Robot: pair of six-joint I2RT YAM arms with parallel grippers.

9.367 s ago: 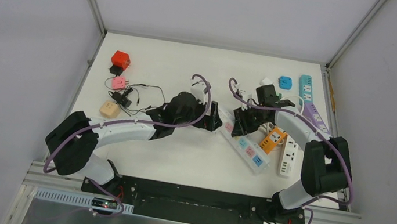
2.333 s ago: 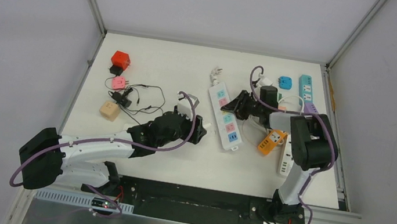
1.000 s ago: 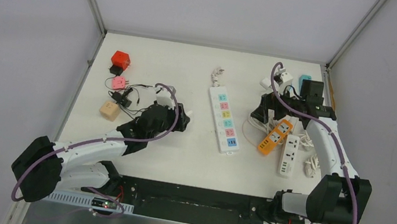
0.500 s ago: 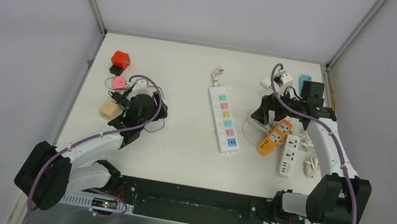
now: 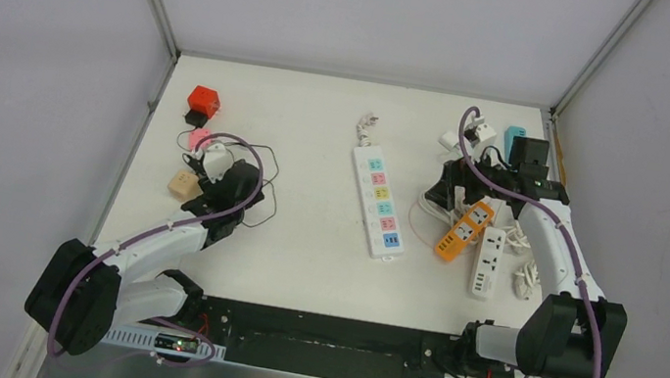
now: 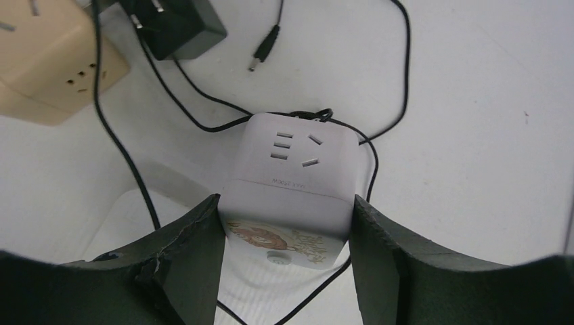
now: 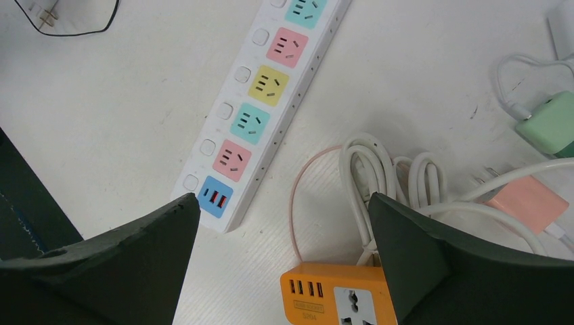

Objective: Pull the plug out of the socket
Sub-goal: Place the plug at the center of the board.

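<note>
Left gripper (image 6: 285, 206) has it — the pale square adapter plug (image 6: 296, 162) sits squeezed between the jaws, which are closed against its two sides. Its face of socket slots is turned towards the wrist camera. The plug is off the white power strip (image 5: 377, 200) and well to the left of it, over on the left part of the table (image 5: 301, 263). A thin black cable (image 6: 115, 145) loops across the table under and around the plug. Whether the plug touches the table or hangs just above it, I cannot tell. Further from the strip again, a beige socket cube (image 6: 47, 74) lies near the plug, with a black charger (image 6: 181, 27) beside it, prongs showing.

Over to the right gripper (image 7: 283, 203) — jaws spread wide, nothing between them, hovering just right of the strip's near end. There a blue USB panel (image 7: 215, 198) closes the row of pink, teal and yellow outlets. Right of the strip lie a coil of white cord (image 7: 379, 172) and an orange socket block (image 7: 338, 298), the coil touching the block's far edge.
</note>
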